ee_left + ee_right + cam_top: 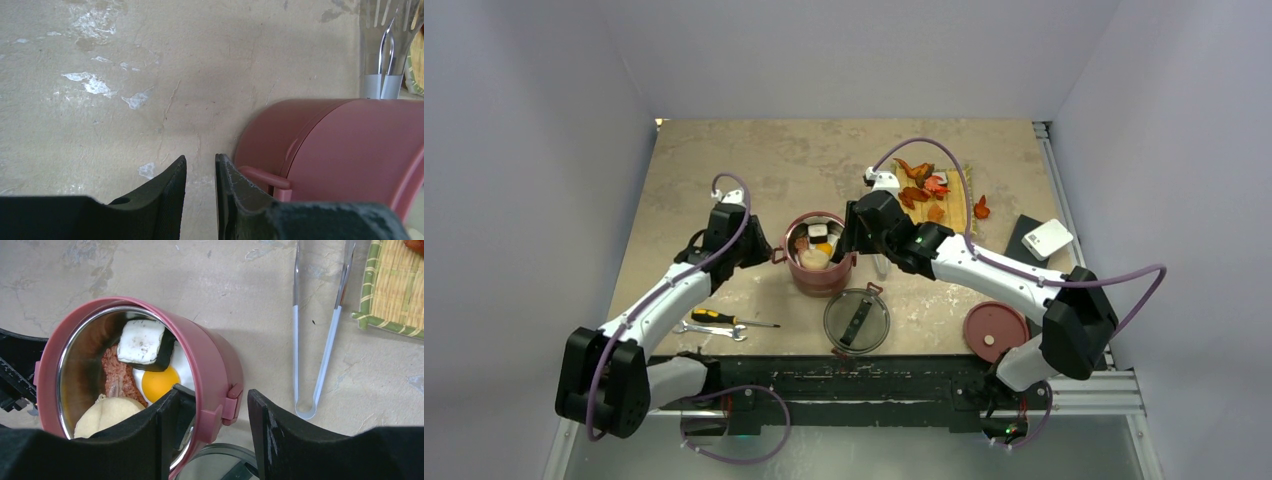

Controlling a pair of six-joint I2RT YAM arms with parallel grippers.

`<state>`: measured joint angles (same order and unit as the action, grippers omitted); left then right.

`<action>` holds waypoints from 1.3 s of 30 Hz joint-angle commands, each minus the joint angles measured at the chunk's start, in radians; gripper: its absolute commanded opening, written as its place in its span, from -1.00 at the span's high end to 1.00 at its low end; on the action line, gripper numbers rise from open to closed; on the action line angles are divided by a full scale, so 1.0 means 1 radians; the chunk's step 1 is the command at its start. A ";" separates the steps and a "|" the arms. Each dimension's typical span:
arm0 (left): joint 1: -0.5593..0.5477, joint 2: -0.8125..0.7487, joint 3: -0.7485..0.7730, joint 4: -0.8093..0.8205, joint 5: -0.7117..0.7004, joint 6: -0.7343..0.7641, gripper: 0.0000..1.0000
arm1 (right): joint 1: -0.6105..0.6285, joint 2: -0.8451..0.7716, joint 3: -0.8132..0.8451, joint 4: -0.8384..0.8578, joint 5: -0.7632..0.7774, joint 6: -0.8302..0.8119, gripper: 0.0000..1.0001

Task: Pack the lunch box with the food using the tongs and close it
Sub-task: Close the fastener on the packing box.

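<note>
The lunch box (pixel 819 258) stands mid-table as a red bowl (pixel 220 365) with its top off. Inside lie food pieces: a fried egg (pixel 159 382), a white cube (pixel 142 342), a bun (pixel 107 412) and a brown chunk (pixel 120 377). My right gripper (pixel 214 392) is open and straddles the bowl's right wall by its clasp, one finger inside and one outside. My left gripper (pixel 200 157) stands just left of the bowl (pixel 350 145), jaws nearly together with only table between them. The handle (pixel 265 177) is outside its right finger. The tongs (pixel 295 350) lie flat on the table right of the bowl.
A dark see-through lid (pixel 856 320) lies in front of the bowl, and a red disc lid (pixel 995 332) at the front right. The woven mat (pixel 954 200) holds more food (pixel 924 185) at the back right. A screwdriver (pixel 724 318) and wrench (pixel 709 330) lie front left.
</note>
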<state>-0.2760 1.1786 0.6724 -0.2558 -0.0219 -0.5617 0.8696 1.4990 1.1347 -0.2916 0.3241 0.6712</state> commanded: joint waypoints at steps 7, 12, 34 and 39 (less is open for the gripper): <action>-0.087 -0.089 0.010 -0.010 -0.207 -0.040 0.48 | 0.014 0.017 0.031 -0.003 0.006 -0.004 -0.11; -0.120 -0.071 0.017 0.001 -0.201 -0.042 0.50 | 0.017 0.020 0.032 -0.002 0.007 -0.004 -0.11; -0.153 0.042 -0.028 0.144 -0.049 -0.050 0.69 | 0.024 0.036 0.028 0.006 -0.007 -0.015 1.00; -0.153 0.046 -0.055 0.209 -0.006 -0.060 0.70 | 0.029 0.039 0.025 0.008 -0.012 -0.017 1.00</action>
<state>-0.4194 1.2194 0.6369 -0.1772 -0.1276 -0.5915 0.8810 1.5135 1.1442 -0.2783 0.3504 0.6361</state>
